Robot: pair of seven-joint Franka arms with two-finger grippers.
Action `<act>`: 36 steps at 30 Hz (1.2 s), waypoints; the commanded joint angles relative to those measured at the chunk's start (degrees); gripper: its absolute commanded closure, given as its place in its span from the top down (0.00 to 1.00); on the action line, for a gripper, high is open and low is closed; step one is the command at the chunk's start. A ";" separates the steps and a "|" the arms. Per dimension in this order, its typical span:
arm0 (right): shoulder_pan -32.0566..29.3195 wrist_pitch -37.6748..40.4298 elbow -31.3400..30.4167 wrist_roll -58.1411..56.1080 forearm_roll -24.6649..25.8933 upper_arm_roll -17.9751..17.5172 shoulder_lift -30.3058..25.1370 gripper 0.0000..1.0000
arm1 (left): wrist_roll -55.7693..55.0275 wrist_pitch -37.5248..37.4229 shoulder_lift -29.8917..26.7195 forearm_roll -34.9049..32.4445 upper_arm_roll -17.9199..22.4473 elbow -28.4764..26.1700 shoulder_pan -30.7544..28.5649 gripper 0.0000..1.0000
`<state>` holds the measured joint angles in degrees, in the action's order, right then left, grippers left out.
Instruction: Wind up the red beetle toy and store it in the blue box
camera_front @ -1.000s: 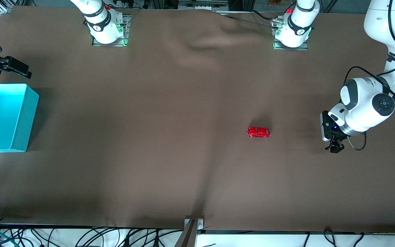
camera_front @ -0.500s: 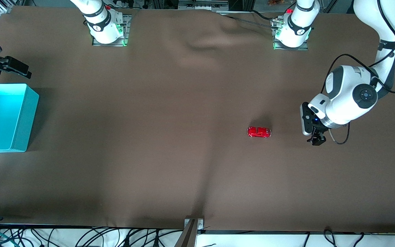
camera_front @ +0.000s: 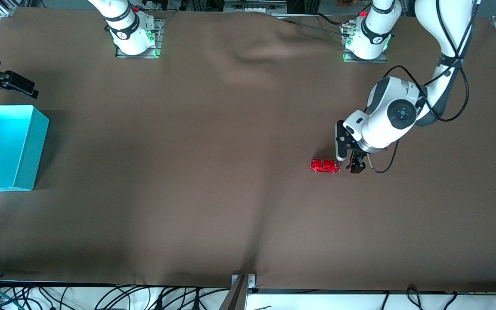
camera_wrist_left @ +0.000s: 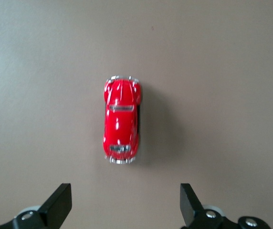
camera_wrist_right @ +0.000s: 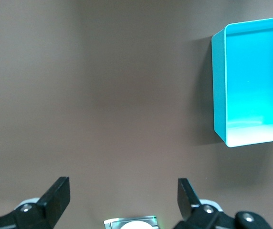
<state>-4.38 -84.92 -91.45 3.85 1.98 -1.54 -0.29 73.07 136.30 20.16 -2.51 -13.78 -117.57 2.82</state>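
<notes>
The red beetle toy (camera_front: 325,165) stands on the brown cloth, roughly in line with the left arm's base and well nearer the front camera than it. In the left wrist view the red beetle toy (camera_wrist_left: 121,119) lies lengthwise just ahead of my fingertips. My left gripper (camera_front: 357,165) (camera_wrist_left: 125,200) hangs low beside the toy's end, open with nothing between its fingers. The blue box (camera_front: 32,146) (camera_wrist_right: 220,86), open-topped, sits at the right arm's end of the table. My right gripper (camera_front: 20,87) (camera_wrist_right: 122,191) waits open, up over the cloth beside the box.
Brown cloth (camera_front: 187,172) covers the whole table, with a raised wrinkle (camera_front: 252,56) between the two arm bases. A metal bracket (camera_front: 243,280) sits at the table edge nearest the front camera. The right arm's base plate (camera_wrist_right: 129,223) shows between the right fingers.
The left arm has swung in from the left arm's end of the table, bringing its open gripper right beside the toy. The toy, the box and the right arm have not moved.
</notes>
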 commanded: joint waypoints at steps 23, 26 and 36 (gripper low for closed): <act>-0.28 0.20 0.04 -0.07 -0.48 0.05 -0.24 1.00 | -1.00 11.97 10.42 -0.66 0.42 -0.11 4.21 0.60; -0.28 0.11 0.04 -0.07 -0.48 0.05 -0.24 1.00 | -1.00 11.97 10.25 -0.66 0.60 -0.11 4.21 0.40; -0.28 0.11 0.04 -0.07 -0.39 0.05 -0.24 1.00 | -1.00 11.97 10.42 -1.09 1.12 -0.02 4.21 0.09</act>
<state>-4.38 -84.94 -91.45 3.85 1.98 -1.44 -0.27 72.63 148.24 29.98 -2.51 -13.48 -117.53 6.44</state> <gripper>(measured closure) 0.000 0.533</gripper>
